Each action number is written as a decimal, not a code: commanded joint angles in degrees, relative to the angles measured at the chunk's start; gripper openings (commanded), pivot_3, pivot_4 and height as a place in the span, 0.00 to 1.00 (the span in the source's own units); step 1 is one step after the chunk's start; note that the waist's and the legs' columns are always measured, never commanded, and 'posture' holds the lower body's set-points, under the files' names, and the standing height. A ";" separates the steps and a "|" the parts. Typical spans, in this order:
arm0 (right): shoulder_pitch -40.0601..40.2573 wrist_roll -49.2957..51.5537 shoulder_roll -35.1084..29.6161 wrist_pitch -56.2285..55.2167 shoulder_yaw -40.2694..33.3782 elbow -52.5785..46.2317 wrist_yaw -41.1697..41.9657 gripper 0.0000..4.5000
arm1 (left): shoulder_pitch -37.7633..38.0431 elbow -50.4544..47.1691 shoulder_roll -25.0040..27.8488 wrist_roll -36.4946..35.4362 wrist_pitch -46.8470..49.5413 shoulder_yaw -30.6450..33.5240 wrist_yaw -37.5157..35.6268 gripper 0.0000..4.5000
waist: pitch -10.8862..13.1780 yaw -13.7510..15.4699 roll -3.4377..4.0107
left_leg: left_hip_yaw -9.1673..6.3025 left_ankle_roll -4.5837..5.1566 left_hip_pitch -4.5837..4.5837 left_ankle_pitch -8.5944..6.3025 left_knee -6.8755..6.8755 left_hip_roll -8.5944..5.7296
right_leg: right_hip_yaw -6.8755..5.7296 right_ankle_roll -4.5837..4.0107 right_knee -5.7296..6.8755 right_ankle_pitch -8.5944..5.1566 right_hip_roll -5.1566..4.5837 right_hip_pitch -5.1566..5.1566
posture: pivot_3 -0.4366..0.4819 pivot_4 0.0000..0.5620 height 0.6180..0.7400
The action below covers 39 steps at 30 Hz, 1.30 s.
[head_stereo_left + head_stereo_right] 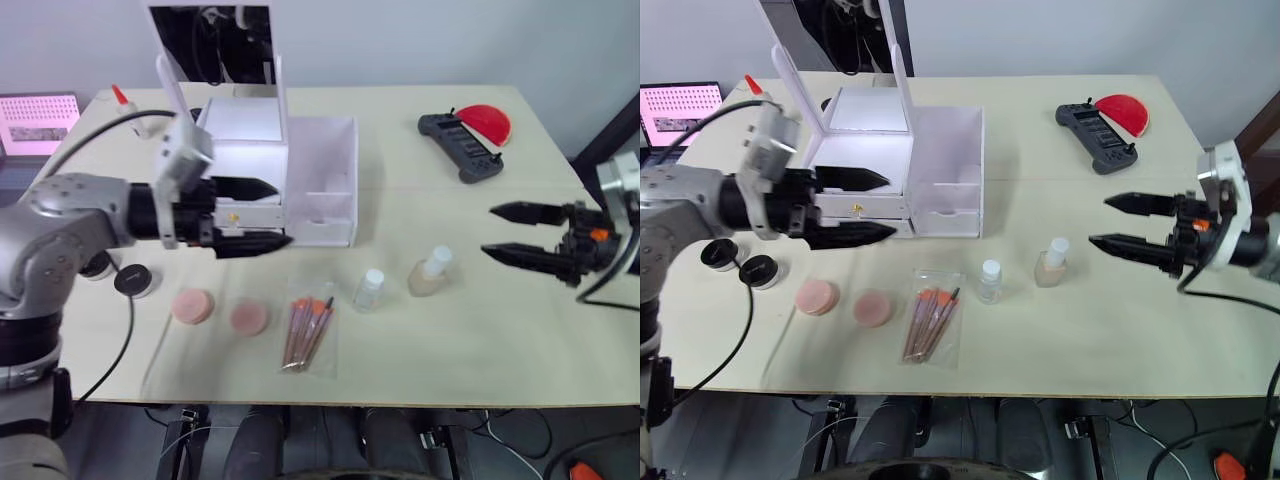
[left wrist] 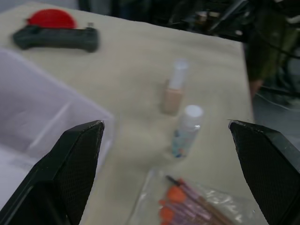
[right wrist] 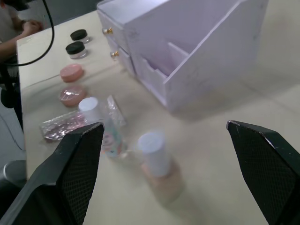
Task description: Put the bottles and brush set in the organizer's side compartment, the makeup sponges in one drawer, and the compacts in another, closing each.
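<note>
Nothing stowed yet: both claws released, every item still laid out on the table in front of the organizer.

Nearest the table's front edge lie the brush set (image 1: 308, 332) in its clear pouch and the two makeup sponges (image 1: 192, 306) to its left, flat and apart, easy to pick singly. Just beyond stand the bottles (image 1: 369, 290), the slim clear one beside the beige one, upright between pouch and right gripper (image 1: 518, 233), whose fingers are spread wide and empty, apparently lined up for a bottle. The compacts (image 1: 758, 270) sit at the left edge near the left arm. The left gripper (image 1: 262, 214), also spread and holding nothing, hovers at the drawer fronts, probably to pull one. Behind it the organizer (image 1: 322, 140) stands with mirror raised, drawers apparently shut, and its side compartment (image 1: 322, 205) open-topped toward the bottles. Farthest back rest a black controller (image 1: 460, 146) and a red disc (image 1: 485, 122).
</note>
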 commanded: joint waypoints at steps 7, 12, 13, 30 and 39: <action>26.26 0.39 8.02 -1.01 -20.47 -14.75 -5.92 0.99 | -7.30 3.76 -4.40 4.59 -6.11 -7.54 -8.22 1.00 | -0.01 0.03 -0.11 | 0.04 0.01 -0.01 0.00 0.14 0.01 | 0.00 -0.13 -0.10 -0.14 0.00 0.14 | 0.48 0.27 1.00; 27.65 3.35 9.28 -1.93 -19.16 -18.95 -10.08 0.99 | -7.75 6.05 -5.56 5.81 -7.19 -7.59 -9.92 1.00 | 0.02 -0.46 -0.17 | 0.13 0.01 0.02 0.00 0.31 0.10 | 0.00 -0.16 -0.15 -0.04 0.00 0.14 | 0.48 0.27 1.00; 27.06 3.79 9.06 -1.86 -17.76 -20.10 -11.07 0.99 | -7.64 6.73 -5.55 6.31 -7.61 -7.24 -9.77 1.00 | 0.02 -0.33 -0.18 | 0.13 0.01 0.01 0.00 0.33 0.10 | 0.00 -0.16 -0.16 -0.04 0.00 0.14 | 0.48 0.27 1.00; 6.89 -4.44 8.91 -6.43 12.61 -15.32 -29.35 0.99 | 5.35 -2.11 -3.59 4.46 -4.28 3.48 2.69 1.00 | 0.13 0.25 -0.43 | 0.05 0.05 -0.15 -0.02 0.20 0.05 | -0.01 -0.30 -0.31 0.04 -0.02 0.10 | 0.48 0.27 1.00; 6.06 -7.45 9.52 -11.22 17.08 -10.59 -28.86 0.70 | 6.00 -3.02 -3.03 3.87 -4.72 3.55 4.67 1.00 | 0.13 0.08 -0.43 | 0.05 0.05 -0.11 -0.02 0.20 0.06 | -0.03 -0.30 -0.27 0.04 -0.02 0.10 | 0.48 0.27 1.00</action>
